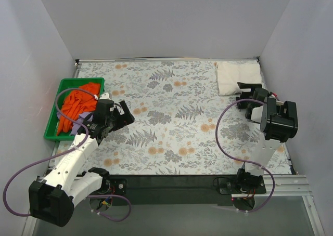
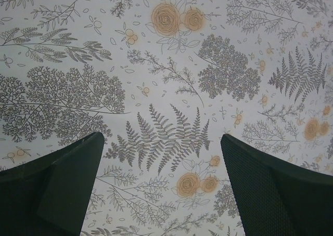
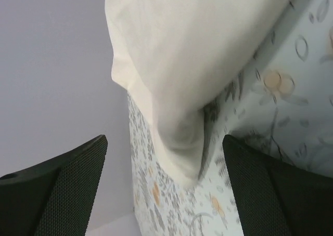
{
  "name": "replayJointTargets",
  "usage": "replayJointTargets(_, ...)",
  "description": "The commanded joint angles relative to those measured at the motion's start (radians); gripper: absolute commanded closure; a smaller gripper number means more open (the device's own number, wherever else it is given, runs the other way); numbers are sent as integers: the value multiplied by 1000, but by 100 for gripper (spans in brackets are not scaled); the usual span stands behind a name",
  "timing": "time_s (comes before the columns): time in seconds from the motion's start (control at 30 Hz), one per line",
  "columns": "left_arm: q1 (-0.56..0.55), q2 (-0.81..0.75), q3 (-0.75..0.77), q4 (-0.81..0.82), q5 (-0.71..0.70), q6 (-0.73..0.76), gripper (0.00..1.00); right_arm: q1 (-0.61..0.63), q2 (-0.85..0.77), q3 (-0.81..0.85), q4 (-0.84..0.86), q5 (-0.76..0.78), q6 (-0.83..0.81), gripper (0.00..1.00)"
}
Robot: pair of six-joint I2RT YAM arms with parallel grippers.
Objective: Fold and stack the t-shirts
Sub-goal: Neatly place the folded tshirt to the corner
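A folded cream t-shirt (image 1: pixel 237 77) lies at the far right corner of the table; it fills the upper part of the right wrist view (image 3: pixel 192 64). A bright orange t-shirt (image 1: pixel 78 105) lies crumpled in the green tray (image 1: pixel 52 127) at the left, with a bit of lavender cloth (image 1: pixel 79 125) at its near edge. My left gripper (image 1: pixel 127 119) is open and empty over the floral tablecloth, just right of the tray. My right gripper (image 1: pixel 245 94) is open and empty just near of the cream shirt.
The table carries a floral cloth (image 1: pixel 177 127). Grey walls close in the left, back and right sides. The right arm's cable (image 1: pixel 221 137) loops over the table's right part.
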Motion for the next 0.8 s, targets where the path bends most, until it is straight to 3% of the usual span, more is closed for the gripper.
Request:
replayJointTargets(0.0, -1, -42, 48, -13, -39, 1, 11, -11, -146, -95, -32, -45, -70, 17)
replayJointTargets(0.17, -1, -99, 97, -59, -120, 7, 5, -79, -364, -217, -202, -140, -201, 12)
replayJointTargets(0.37, -1, -197, 163, -114, -269, -12, 2, -209, -747, -206, -703, -237, -520, 10)
replayJointTargets(0.4, -1, -211, 166, -114, -286, -13, 2, -202, -793, -91, -924, -161, -648, 7)
replayJointTargets(0.43, -1, -238, 164, -107, -318, -13, 2, -156, -807, -55, -972, -133, -684, 3)
replayJointTargets(0.6, -1, -311, 138, -96, -369, -22, 2, -85, -907, 78, -1072, -152, -805, 3)
replayJointTargets(0.77, -1, -387, 134, -67, -372, 31, 2, 61, -1017, 249, -1219, 54, -1043, 2)
